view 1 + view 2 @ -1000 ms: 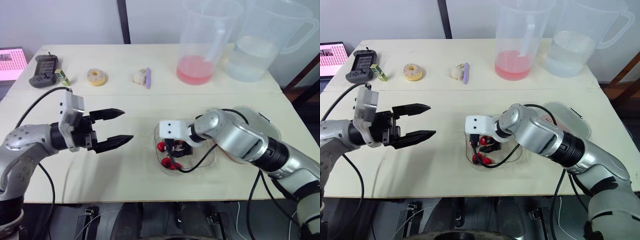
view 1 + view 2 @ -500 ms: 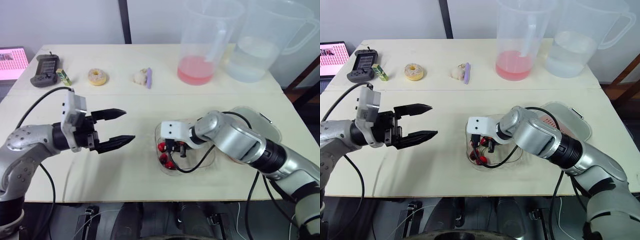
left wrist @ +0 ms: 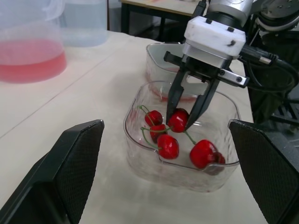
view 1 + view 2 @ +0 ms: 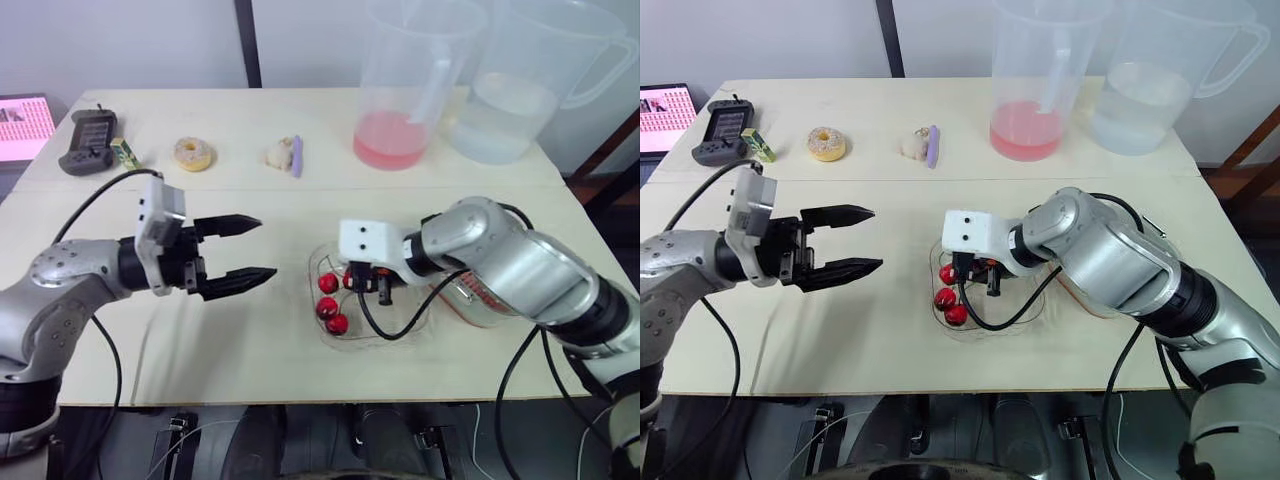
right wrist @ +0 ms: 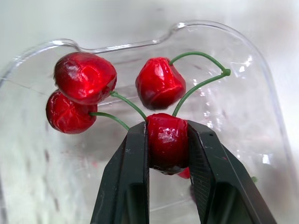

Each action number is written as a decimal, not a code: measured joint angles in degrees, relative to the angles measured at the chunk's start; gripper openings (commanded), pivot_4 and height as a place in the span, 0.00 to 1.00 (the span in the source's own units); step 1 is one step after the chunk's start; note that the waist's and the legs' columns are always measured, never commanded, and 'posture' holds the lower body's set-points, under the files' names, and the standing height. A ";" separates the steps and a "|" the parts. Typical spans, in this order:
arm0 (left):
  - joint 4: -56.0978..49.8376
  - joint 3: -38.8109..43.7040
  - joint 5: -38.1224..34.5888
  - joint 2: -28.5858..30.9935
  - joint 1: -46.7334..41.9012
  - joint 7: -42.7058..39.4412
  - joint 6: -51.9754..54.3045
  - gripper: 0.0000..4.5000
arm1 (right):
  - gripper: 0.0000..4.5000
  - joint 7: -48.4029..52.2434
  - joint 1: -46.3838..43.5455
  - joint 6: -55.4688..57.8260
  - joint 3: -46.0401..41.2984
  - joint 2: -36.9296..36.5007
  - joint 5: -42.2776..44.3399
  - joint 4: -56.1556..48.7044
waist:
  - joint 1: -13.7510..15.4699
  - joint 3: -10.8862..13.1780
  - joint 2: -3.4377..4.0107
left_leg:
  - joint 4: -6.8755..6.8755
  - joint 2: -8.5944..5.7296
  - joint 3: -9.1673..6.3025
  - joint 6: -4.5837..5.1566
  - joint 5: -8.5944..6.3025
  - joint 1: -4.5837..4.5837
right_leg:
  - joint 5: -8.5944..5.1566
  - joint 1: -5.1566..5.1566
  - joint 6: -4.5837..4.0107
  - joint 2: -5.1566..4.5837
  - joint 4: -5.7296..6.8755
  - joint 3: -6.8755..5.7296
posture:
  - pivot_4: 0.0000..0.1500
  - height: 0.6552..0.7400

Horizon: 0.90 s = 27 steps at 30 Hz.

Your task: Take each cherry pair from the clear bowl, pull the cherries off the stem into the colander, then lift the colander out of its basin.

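Note:
A clear bowl (image 4: pixel 418 322) sits at the middle front of the table with several red cherries (image 4: pixel 337 323) joined in pairs by green stems. My right gripper (image 5: pixel 167 135) reaches into it from above and is shut on one cherry (image 3: pixel 178 120). That cherry's stem loops to a second cherry (image 5: pixel 159 84), which hangs free. Another pair (image 5: pixel 84 77) lies beside it in the bowl. My left gripper (image 4: pixel 266 247) hovers open to the left of the bowl, fingers pointing at it. The reddish colander (image 4: pixel 468 302) in its clear basin (image 4: pixel 522 242) stands right of the bowl, mostly behind my right arm.
Two large clear jugs stand at the back right, one with pink liquid (image 4: pixel 392 135) and one with water (image 4: pixel 505 120). A donut (image 4: pixel 193 153), a dark handheld device (image 4: pixel 88 140) and a small purple item (image 4: pixel 296 155) lie along the back left.
My right gripper was open among the cherries and has closed on one, rising a little with it. My left gripper has edged slightly toward the bowl and stays open.

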 measured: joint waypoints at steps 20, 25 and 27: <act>1.73 -1.92 1.59 -1.04 -1.90 -1.28 -0.14 1.00 | 0.66 -3.20 2.31 -3.24 4.91 1.68 -1.64 5.23 | -0.02 0.00 0.00 | 0.00 0.00 0.00 0.00 0.00 -0.01 | 0.00 0.00 0.00 0.00 -0.01 0.00 | 1.00 1.00; 1.68 -1.92 1.78 -1.38 -1.90 -0.95 -0.14 1.00 | 0.66 -3.19 2.31 -5.93 6.48 1.78 -3.54 7.16 | -0.03 0.00 0.00 | 0.00 0.00 0.00 0.00 0.00 -0.01 | 0.00 0.00 0.00 0.00 -0.01 0.00 | 1.00 1.00; 1.66 -1.92 1.93 -1.54 -1.89 -0.89 -0.15 1.00 | 0.66 -3.28 2.30 -6.90 7.25 1.78 -4.67 8.27 | -0.04 0.00 0.00 | 0.00 0.00 0.00 0.00 0.00 -0.01 | 0.00 0.00 0.00 0.00 -0.01 0.00 | 1.00 1.00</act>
